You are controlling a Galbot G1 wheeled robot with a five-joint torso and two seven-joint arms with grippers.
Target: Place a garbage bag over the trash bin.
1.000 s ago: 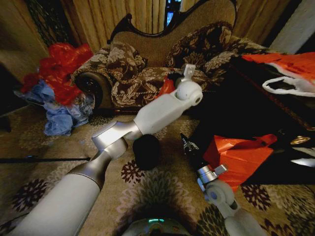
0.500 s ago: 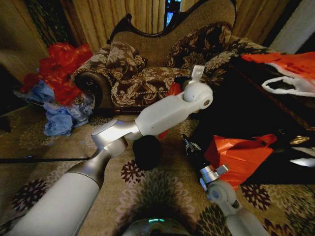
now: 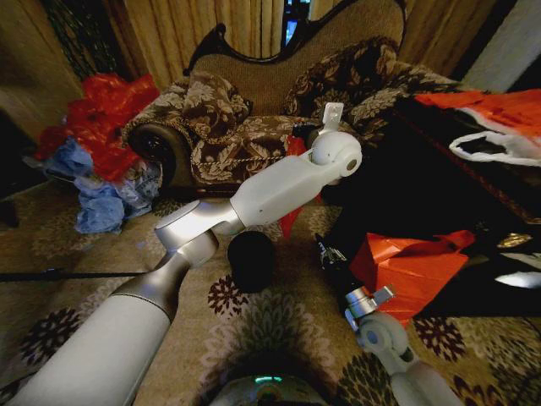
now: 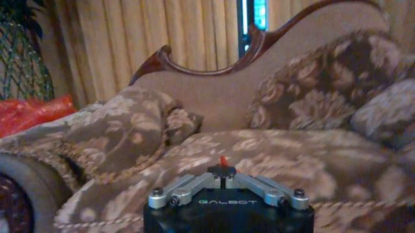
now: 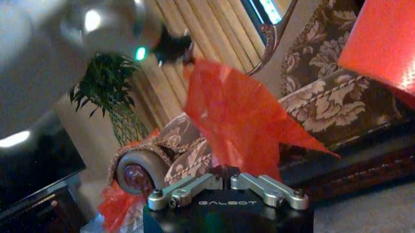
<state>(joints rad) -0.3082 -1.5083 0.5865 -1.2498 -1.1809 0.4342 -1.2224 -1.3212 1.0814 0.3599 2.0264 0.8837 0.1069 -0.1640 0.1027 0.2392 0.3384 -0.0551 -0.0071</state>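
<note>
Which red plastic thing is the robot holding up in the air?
The small garbage bag, pinched in the left pincer and hanging above the black trash bin. The red-orange sheet and the heap of bags just lie untouched.

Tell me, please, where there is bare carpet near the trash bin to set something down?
Bare carpet lies left of the trash bin, toward the heap of red and blue bags, though the left arm spans it. Right of the bin it is crowded: the right gripper and a red-orange sheet. Behind, the garbage bag hangs from the left gripper before the sofa.
</note>
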